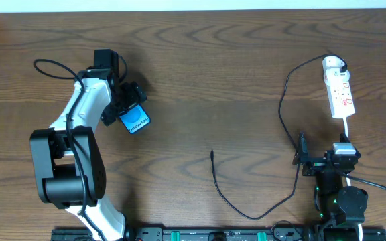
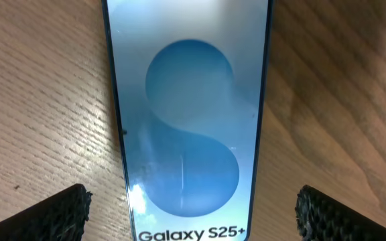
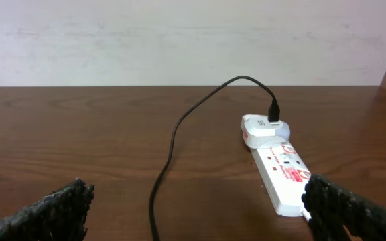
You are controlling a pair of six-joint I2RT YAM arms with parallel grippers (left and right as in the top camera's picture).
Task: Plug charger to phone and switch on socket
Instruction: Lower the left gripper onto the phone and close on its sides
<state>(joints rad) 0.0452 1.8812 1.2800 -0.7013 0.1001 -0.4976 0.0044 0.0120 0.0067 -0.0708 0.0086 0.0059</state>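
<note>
The phone (image 1: 135, 122) lies flat at the table's left, its blue screen with dark "Galaxy S25+" text (image 2: 189, 100) facing up. My left gripper (image 1: 129, 107) hovers over it, open, its fingers (image 2: 52, 214) standing wide on either side and clear of the phone's edges. The socket (image 1: 341, 94) lies at the far right. The charger's white plug (image 3: 260, 127) sits in the socket's far end. Its thin black cable (image 1: 281, 100) loops across the table to a free tip (image 1: 212, 154) near the middle. My right gripper (image 1: 324, 152) is open and empty, raised in front of the socket (image 3: 283, 171).
The socket's white cord (image 1: 348, 127) runs back toward the right arm's base (image 1: 340, 201). A pale wall (image 3: 179, 40) rises behind the table's far edge. The charger cable (image 3: 169, 154) passes between the right fingers' line of sight.
</note>
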